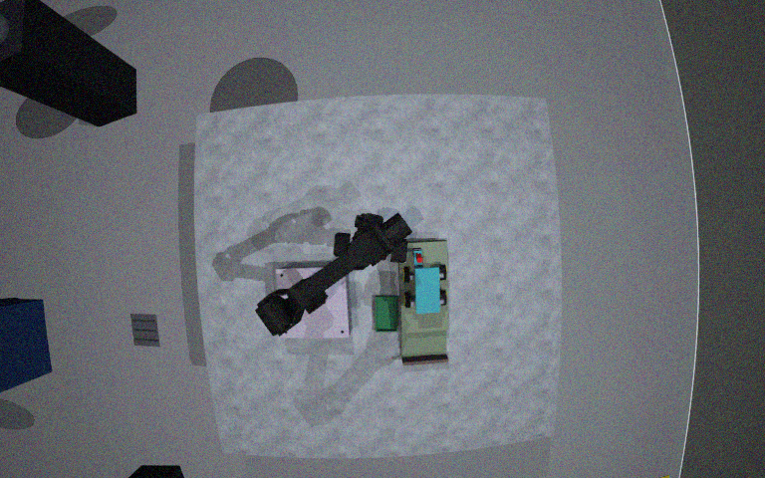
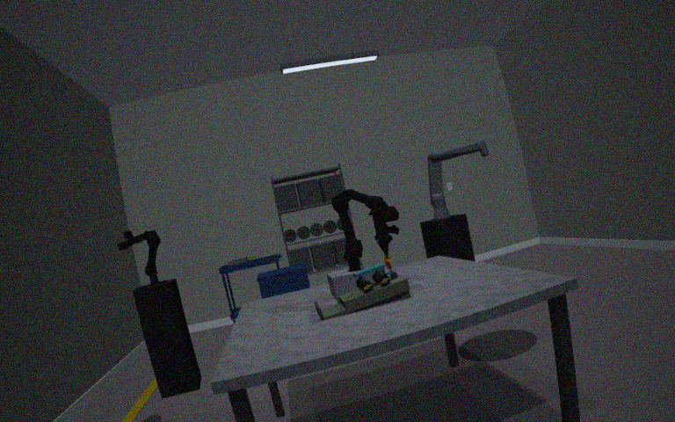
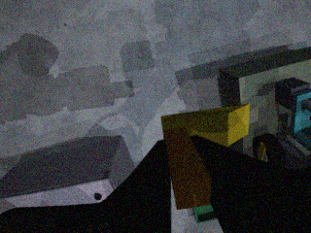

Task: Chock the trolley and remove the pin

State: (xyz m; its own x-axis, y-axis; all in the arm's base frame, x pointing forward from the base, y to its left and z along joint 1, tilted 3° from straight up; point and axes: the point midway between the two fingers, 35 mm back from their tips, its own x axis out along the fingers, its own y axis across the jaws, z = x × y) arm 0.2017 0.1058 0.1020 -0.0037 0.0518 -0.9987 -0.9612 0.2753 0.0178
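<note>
- Hand (image 3: 178, 146) (image 2: 387, 251) clamped on chock (image 3: 206, 133) by its orange handle; yellow part juts out past the fingertips.
- Trolley (image 1: 427, 290) (image 2: 369, 270) on ramp (image 1: 423, 338) (image 2: 375, 296), beside the hand.
- Stop pin (image 1: 418, 258) at its uphill end.
- Chock's black base can't be made out.
- Tray (image 1: 385, 313) (image 3: 204, 213) mostly hidden in wrist view.

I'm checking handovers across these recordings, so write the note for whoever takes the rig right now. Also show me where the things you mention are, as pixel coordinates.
Gripper (image 3: 178, 146): shut on the chock (image 3: 205, 128) by its orange handle, beside the ramp (image 1: 423, 338) (image 2: 373, 296).
Trolley (image 1: 427, 290) (image 2: 369, 270): on the ramp.
Stop pin (image 1: 418, 258): at the trolley's uphill end.
Green tray (image 1: 385, 313) (image 3: 204, 214): beside the ramp.
Done: chock grasped.
Left: chock a wheel's downhill side, pull the pin, drop it in the tray, open and back away.
</note>
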